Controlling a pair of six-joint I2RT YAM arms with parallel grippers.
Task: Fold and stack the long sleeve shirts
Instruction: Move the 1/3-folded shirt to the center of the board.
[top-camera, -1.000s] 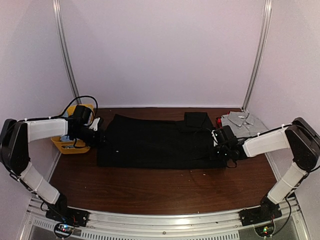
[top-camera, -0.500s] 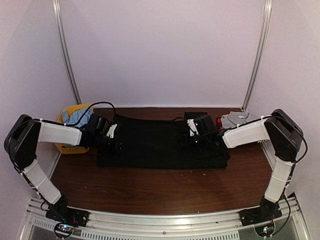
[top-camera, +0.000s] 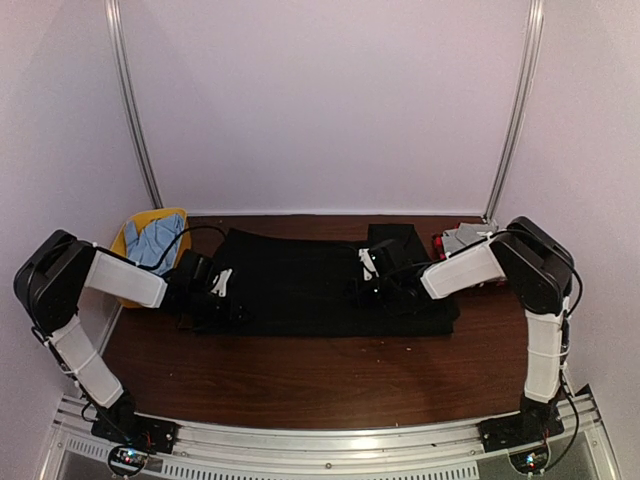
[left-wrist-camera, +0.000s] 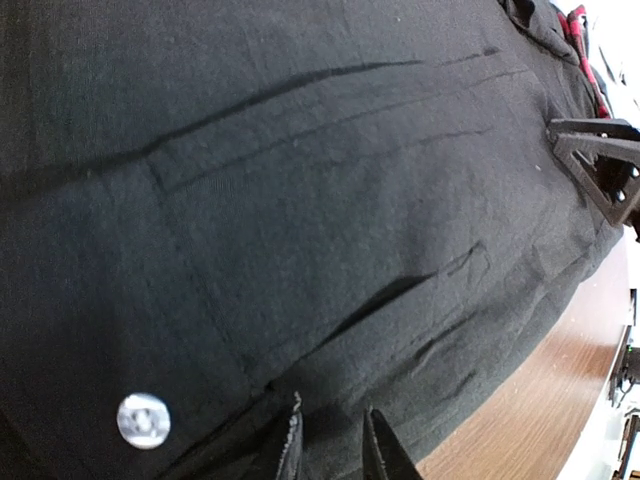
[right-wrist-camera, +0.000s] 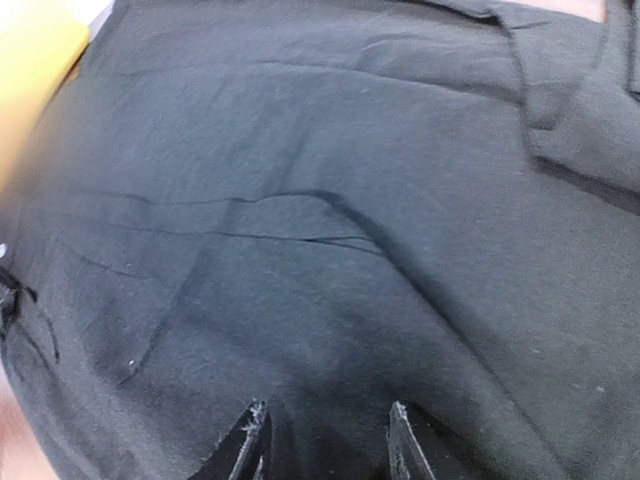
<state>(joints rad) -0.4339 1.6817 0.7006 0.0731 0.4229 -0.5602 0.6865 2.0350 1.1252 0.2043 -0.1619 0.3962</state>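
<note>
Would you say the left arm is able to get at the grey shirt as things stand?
Probably not. The grey shirt lies at the far right corner, while the left pincer sits near the black shirt's left end, and the right arm stretches across between them.

Overhead rear view; wrist views hug black shirt (left-wrist-camera: 300, 200).

Within 1 second the 2 arms have swung inward: the left gripper (top-camera: 232, 303) has left the yellow basket (top-camera: 128, 238), baring the blue cloth (top-camera: 155, 240) in it, and now sits over the left end of the black shirt (top-camera: 300, 280), while the right gripper (top-camera: 366, 290) has moved from the shirt's right edge toward its middle.
</note>
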